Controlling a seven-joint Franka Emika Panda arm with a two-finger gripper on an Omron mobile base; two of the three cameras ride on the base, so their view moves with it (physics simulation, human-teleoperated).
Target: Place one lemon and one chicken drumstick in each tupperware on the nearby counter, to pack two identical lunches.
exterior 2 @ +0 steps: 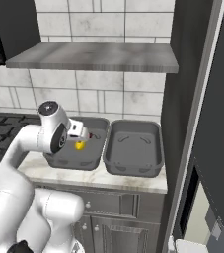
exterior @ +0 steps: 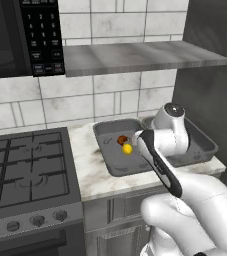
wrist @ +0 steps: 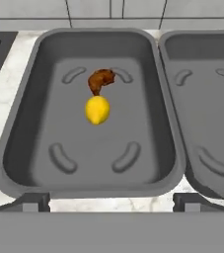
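Tool [wrist: 111, 200] hangs spread and empty above the left tupperware [wrist: 19, 148], where the lemon [wrist: 97, 109] lies touching the chicken drumstick [wrist: 99, 80] at its 12 o'clock, one lunch seemingly packed; the neighbouring tray [wrist: 182, 123] at 3 o'clock looks bare.

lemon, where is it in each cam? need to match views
Left base view: lemon in the left tupperware, just left of the arm's forearm.
Right base view: lemon in the left tupperware, partly behind the robot's hand.
Hand view: lemon mid-tray, left tupperware.
Shared landmark: chicken drumstick touching the lemon, on its wall side.
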